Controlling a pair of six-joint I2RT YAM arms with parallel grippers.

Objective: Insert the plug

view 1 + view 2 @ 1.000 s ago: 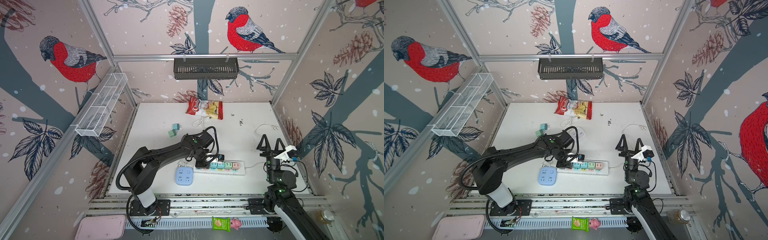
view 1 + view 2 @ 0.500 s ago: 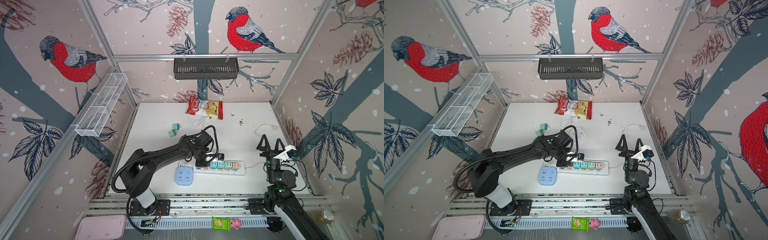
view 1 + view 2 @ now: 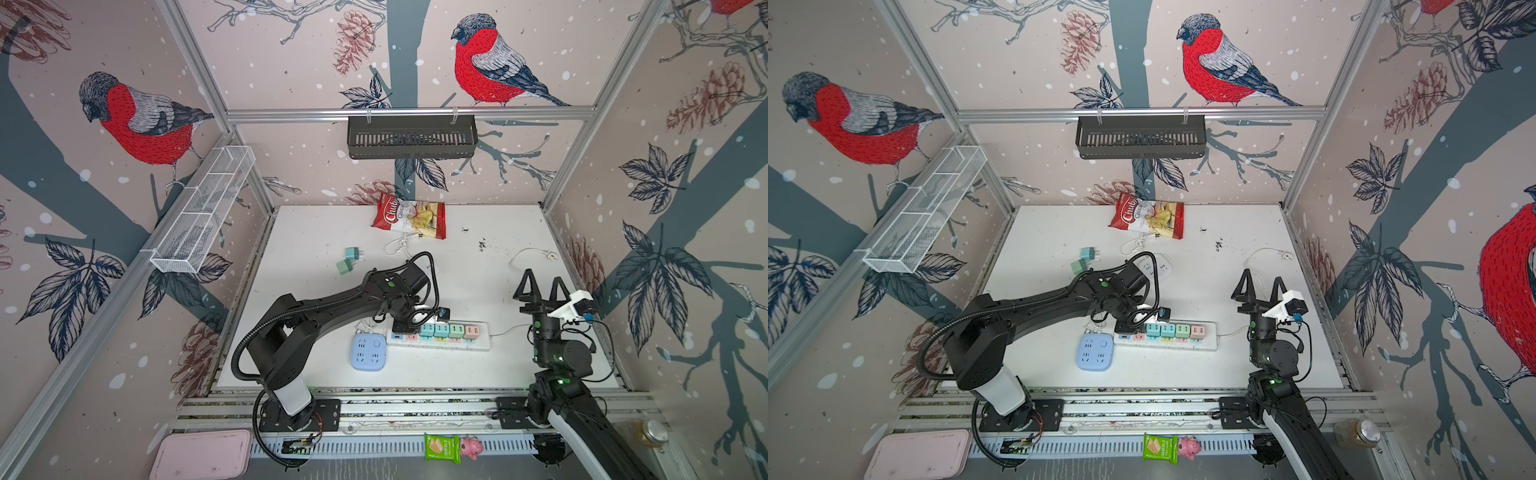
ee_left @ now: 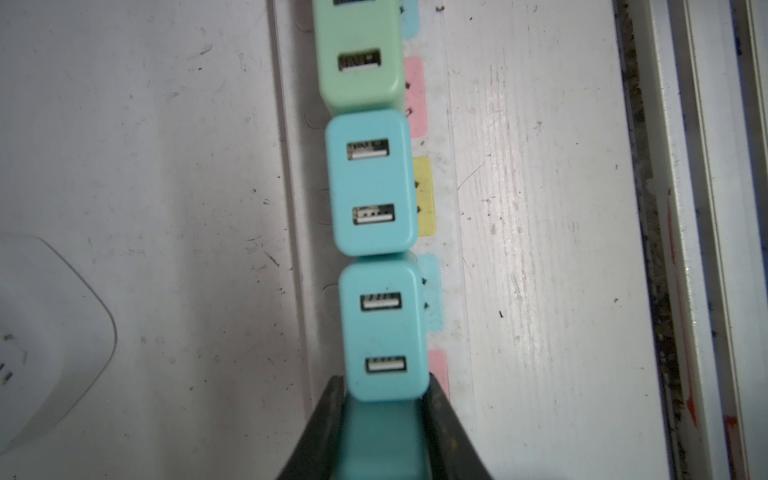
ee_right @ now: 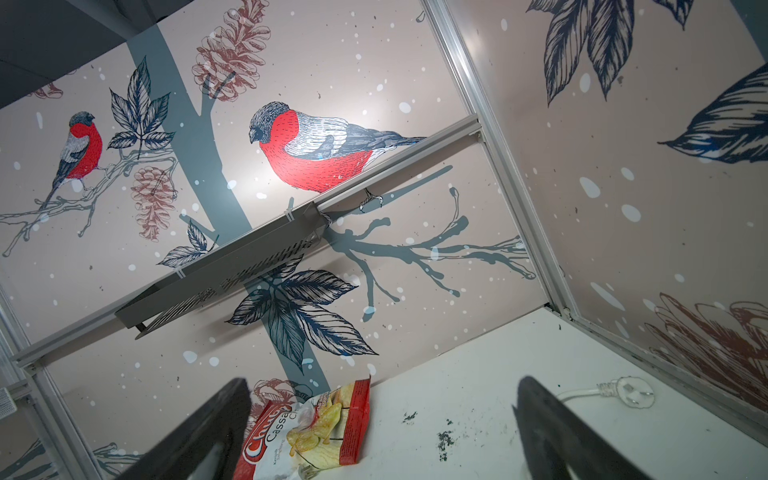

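The left gripper [image 4: 382, 384] has its jaws clamped on a teal plug [image 4: 384, 332] — in the left wrist view you can see the two dark fingers [image 4: 324, 428] pinching either side of it, USB ports facing the camera. That plug is down on the white power strip [image 3: 484, 336], at the end of the row nearest the left arm. It's pressed right up against the next teal charger [image 4: 370, 183], which has a mint green charger [image 4: 357, 54] touching it on its far side. In both top views a pink charger [image 3: 471, 331] finishes off the row. Can't tell from any view whether the prongs are all the way into the socket, since the body hides them. The right gripper [image 3: 543, 276] is well apart from all this on the right side of the table [image 3: 316, 232], pointed up in the air with its jaws spread wide and nothing between them — its wrist view mostly gets the back wall and a chips bag [image 5: 316, 424]. Other stuff lying around: a light blue socket block [image 3: 368, 352] just beside the strip's left end. There's also a spare teal adapter [image 3: 352, 252] and a spare green adapter [image 3: 344, 267] next to each other further back, and a white cable plug [image 3: 550, 256] near the right wall.
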